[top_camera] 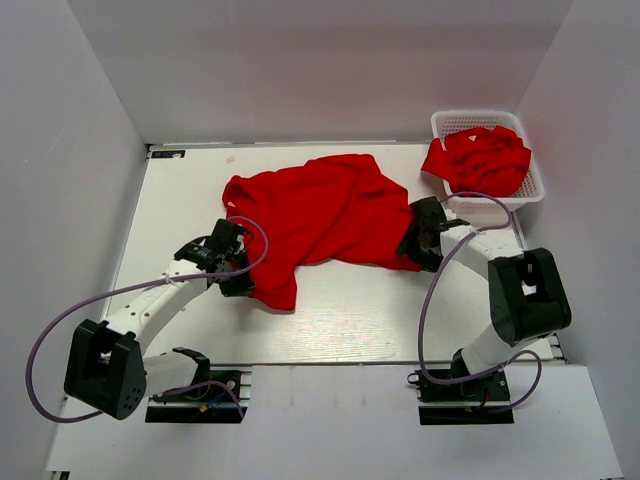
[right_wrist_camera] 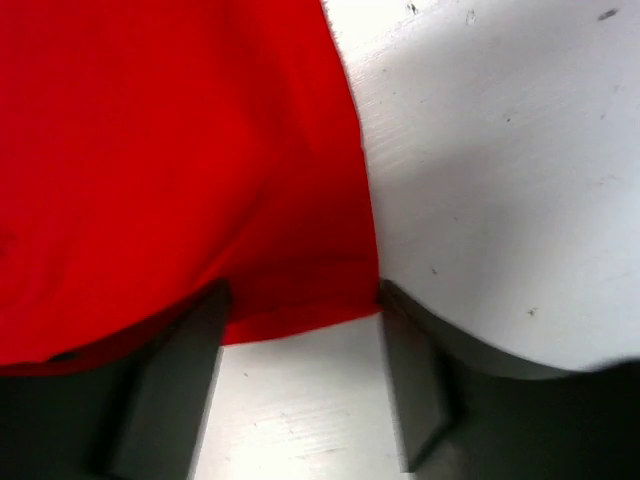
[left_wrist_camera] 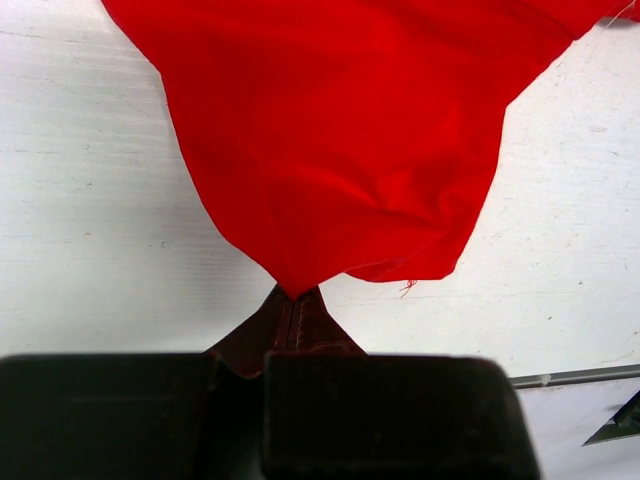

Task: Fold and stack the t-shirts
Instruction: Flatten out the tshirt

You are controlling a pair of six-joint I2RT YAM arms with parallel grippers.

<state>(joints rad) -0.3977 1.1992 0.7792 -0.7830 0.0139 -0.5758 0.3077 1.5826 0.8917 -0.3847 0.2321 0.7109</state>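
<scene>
A bright red t-shirt lies spread and rumpled on the white table. My left gripper is at its near left edge, shut on a pinch of the red cloth; in the left wrist view the fabric fans out from the closed fingertips. My right gripper is at the shirt's near right edge. It is open, its fingers straddling the cloth's hem on the table. More red t-shirts are heaped in the basket.
The white lattice basket stands at the far right corner, close behind my right arm. White walls enclose the table on three sides. Bare table surface lies between the shirt and the arm bases.
</scene>
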